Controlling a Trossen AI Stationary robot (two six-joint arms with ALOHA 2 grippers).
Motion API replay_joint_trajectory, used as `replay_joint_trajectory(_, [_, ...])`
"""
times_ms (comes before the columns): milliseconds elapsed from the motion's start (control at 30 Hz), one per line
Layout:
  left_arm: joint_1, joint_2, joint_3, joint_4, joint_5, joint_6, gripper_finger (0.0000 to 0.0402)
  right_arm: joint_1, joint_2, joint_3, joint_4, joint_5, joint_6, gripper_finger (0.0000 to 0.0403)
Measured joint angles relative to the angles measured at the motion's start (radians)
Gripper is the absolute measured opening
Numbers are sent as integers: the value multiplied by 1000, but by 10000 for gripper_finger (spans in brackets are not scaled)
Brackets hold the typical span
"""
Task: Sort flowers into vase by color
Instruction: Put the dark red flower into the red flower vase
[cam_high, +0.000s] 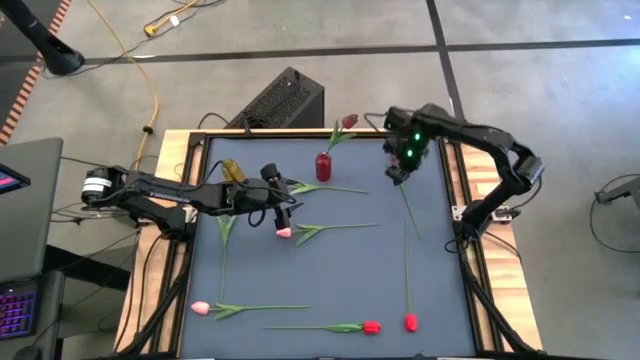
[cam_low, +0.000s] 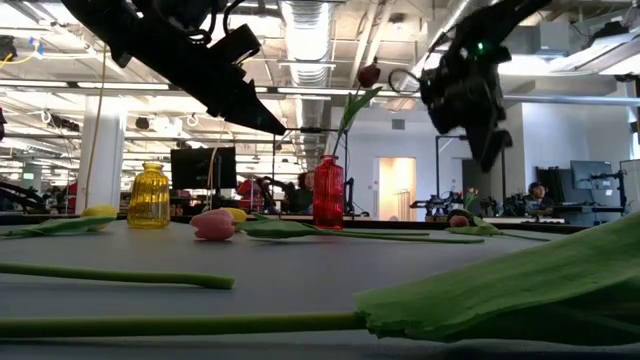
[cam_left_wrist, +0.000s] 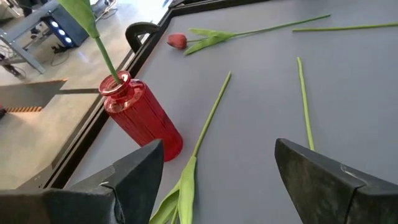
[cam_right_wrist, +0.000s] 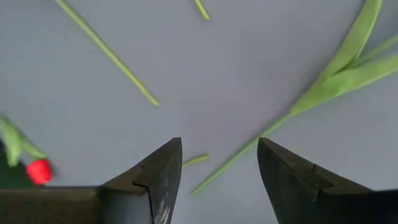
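Note:
A red vase (cam_high: 323, 166) stands at the table's far middle and holds one maroon tulip (cam_high: 349, 121) by its stem. A yellow vase (cam_high: 232, 170) stands to its left. Loose flowers lie flat on the mat: a pink tulip (cam_high: 284, 232), another pink one (cam_high: 200, 308), and two red ones (cam_high: 372, 326) (cam_high: 410, 322). A maroon one (cam_left_wrist: 177, 41) lies by the far right edge. My left gripper (cam_high: 282, 210) hangs open above the mat just beyond the pink head. My right gripper (cam_high: 397, 175) points down, open, above a stem (cam_right_wrist: 233, 155).
A raised black frame (cam_high: 447, 180) rims the mat. Long stems and leaves (cam_high: 340, 228) cross the middle of the mat. A black box (cam_high: 280, 100) sits on the floor beyond the far edge. Bare mat (cam_high: 350, 270) lies between the middle stems and the near flowers.

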Motion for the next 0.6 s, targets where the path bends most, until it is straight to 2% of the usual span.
replay_joint_trajectory(267, [0, 0, 0, 15, 1, 13, 295, -2, 1, -191, 233, 100, 95, 234])
replay_joint_trajectory(600, [0, 0, 0, 11, 6, 11, 295, -43, 2, -320, 375, 118, 133, 234])
